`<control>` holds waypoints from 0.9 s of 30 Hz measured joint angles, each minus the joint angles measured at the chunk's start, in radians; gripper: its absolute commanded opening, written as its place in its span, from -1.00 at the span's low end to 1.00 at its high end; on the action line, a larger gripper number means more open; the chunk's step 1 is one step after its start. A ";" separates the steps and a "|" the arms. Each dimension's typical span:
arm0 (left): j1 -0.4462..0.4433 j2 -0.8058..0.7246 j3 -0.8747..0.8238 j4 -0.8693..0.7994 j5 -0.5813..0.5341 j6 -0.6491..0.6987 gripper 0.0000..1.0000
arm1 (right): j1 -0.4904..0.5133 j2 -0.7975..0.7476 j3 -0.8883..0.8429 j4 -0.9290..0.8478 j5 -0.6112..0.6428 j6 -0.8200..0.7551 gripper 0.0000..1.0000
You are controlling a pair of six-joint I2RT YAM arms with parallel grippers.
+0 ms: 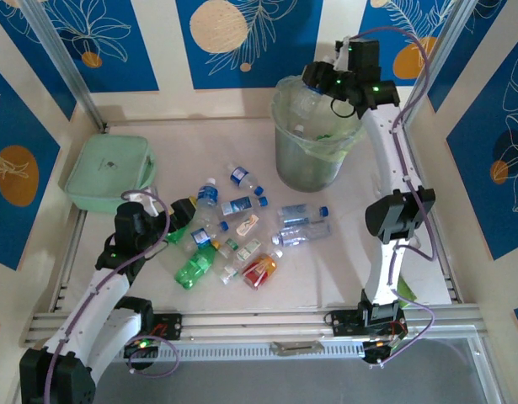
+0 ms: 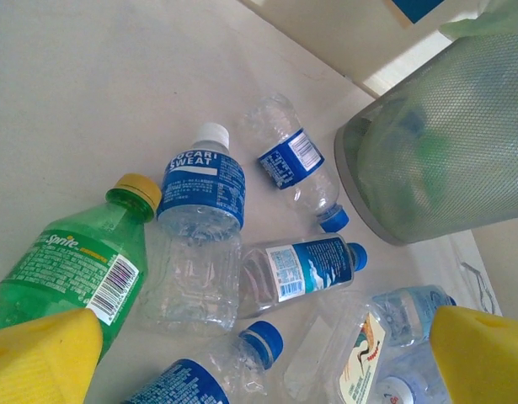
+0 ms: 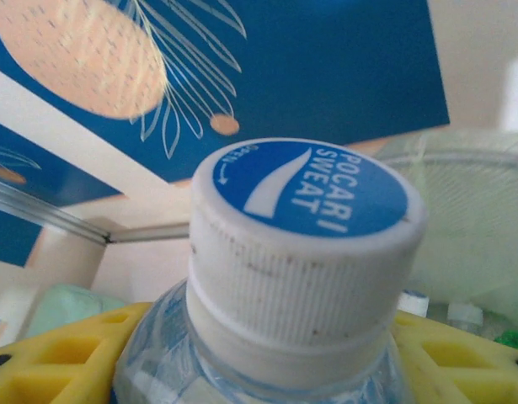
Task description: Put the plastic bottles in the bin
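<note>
Top external view: we see our left gripper [image 1: 183, 215] spread wide above scattered clear, green and red-orange plastic bottles [image 1: 242, 229]. Rightward, our right gripper [image 1: 319, 84] clamps a clear white-capped bottle [image 3: 301, 244] over the tall grey bag-lined bin [image 1: 309, 162].

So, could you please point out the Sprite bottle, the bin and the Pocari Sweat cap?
Sprite bottle [image 2: 69, 265], left wrist view, label.
Bin [image 1: 305, 164], top external view, grey wall.
Pocari Sweat cap [image 3: 309, 189], right wrist view, blue top.
</note>
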 measured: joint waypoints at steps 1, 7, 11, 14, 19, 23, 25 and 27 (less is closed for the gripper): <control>0.000 0.001 0.000 0.000 0.003 0.000 0.99 | 0.006 0.009 0.001 -0.009 0.002 -0.006 -0.01; 0.000 0.008 0.000 0.000 0.011 -0.001 0.99 | 0.019 0.053 0.004 -0.064 0.006 -0.029 0.04; 0.000 0.017 -0.001 0.001 0.011 -0.001 0.99 | 0.019 0.059 0.005 -0.080 0.006 -0.035 0.12; 0.000 0.020 -0.003 0.004 0.012 -0.005 0.99 | 0.019 0.060 0.005 -0.080 0.006 -0.035 0.22; 0.000 0.024 -0.007 0.003 0.012 -0.008 0.99 | 0.019 0.060 0.016 -0.088 0.006 -0.042 0.64; 0.000 0.024 -0.007 0.003 0.012 -0.008 0.99 | 0.019 0.060 0.042 -0.091 0.007 -0.043 0.84; 0.000 0.024 -0.007 0.003 0.012 -0.008 0.99 | 0.019 0.060 0.056 -0.091 0.007 -0.043 0.86; 0.000 0.024 -0.007 0.003 0.012 -0.008 0.99 | 0.019 0.060 0.066 -0.091 0.007 -0.045 0.87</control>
